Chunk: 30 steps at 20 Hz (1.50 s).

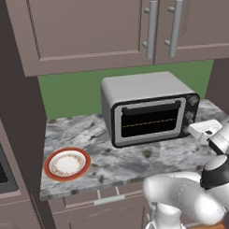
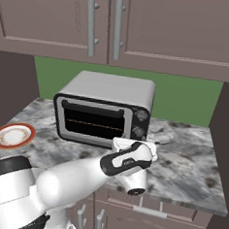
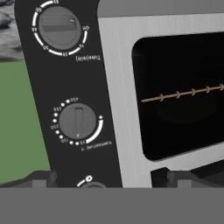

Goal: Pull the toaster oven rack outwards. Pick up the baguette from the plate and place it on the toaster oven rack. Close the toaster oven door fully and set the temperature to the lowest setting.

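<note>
On the marble counter, left base view: toaster oven, boxy silver-grey body, black front frame, door shut upright, dark glass with the rack visible as a thin tan line across the cavity. Knob panel at its right side. Plate, round, white centre, orange-red rim, lies near the counter's left front, well apart from the oven, nothing on it. The gripper sits just beside the oven's lower right corner, in front of the knob panel.

Right base view: same oven, door closed, rack line behind the glass. Plate at far left. The gripper points at the panel's lower knobs.

Hand view, rolled: black panel with timer knob and temperature knob, each ringed by white marks; silver door frame and dark window with the rack to one side. Two dark finger tips stand wide apart at the bottom edge, gripping nothing, the temperature knob between and ahead of them.
</note>
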### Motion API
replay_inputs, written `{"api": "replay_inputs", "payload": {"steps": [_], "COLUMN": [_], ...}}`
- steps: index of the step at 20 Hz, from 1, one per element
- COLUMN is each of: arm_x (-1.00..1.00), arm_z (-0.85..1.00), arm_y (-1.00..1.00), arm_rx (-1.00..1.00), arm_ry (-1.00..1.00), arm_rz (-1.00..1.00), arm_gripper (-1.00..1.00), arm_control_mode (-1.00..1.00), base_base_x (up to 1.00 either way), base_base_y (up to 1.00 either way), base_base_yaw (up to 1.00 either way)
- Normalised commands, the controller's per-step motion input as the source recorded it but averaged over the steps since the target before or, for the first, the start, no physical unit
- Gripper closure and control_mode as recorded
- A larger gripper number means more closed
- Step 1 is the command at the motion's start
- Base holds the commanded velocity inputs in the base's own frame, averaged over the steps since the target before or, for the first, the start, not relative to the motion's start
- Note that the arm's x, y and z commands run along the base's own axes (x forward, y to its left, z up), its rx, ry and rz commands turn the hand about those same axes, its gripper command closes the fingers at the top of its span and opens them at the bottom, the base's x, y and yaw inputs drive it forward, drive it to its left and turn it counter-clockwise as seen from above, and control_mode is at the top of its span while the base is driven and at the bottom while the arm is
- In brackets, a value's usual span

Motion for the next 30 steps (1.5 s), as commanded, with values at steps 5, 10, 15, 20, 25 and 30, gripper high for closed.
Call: {"api": "replay_inputs", "payload": {"steps": [5, 10, 15, 20, 25, 30], "arm_x": [0.23, 0.21, 0.18, 0.18, 0.19, 0.18], "arm_z": [-0.1, -0.12, -0.06, -0.04, -0.09, -0.11], "arm_y": [0.0, 0.0, -0.01, -0.03, -0.03, -0.05], "arm_rx": [0.0, 0.0, 0.0, 0.0, 0.0, 0.0], "arm_ry": [0.04, 0.04, 0.01, 0.0, 0.0, 0.0], "arm_rz": [0.0, 0.0, 0.0, 0.0, 0.0, 0.0], "arm_gripper": [-1.0, -1.0, -1.0, -1.0, -1.0, -1.0], "arm_control_mode": [-1.0, -1.0, -1.0, -1.0, -1.0, -1.0], "base_base_x": [0.0, 0.0, 0.0, 0.0, 0.0, 0.0], "base_base_y": [0.0, 0.0, 0.0, 0.0, 0.0, 0.0], "base_base_yaw": [0.0, 0.0, 0.0, 0.0, 0.0, 0.0]}}
